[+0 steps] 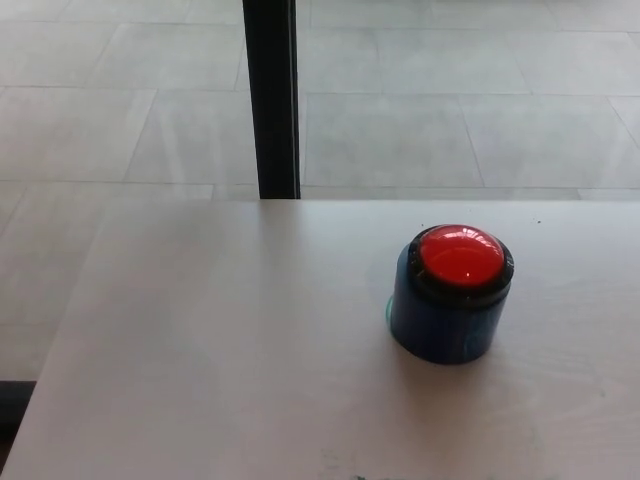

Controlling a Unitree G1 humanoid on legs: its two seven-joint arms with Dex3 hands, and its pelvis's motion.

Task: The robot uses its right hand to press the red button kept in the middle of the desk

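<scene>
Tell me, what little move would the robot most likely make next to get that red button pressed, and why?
Probably it should bring its right hand into view from the right side and hold it above the red button. Neither hand shows yet, and the button's dome sits untouched on its blue base, standing on the pale desk with open space around it.

Glossy red button (461, 256) dome, shiny blue plastic base (445, 322), matt pale desk (220, 350).

Pale tiled floor (120, 110) beyond a light desk (200, 360); dark upright post (271, 100) behind.
</scene>
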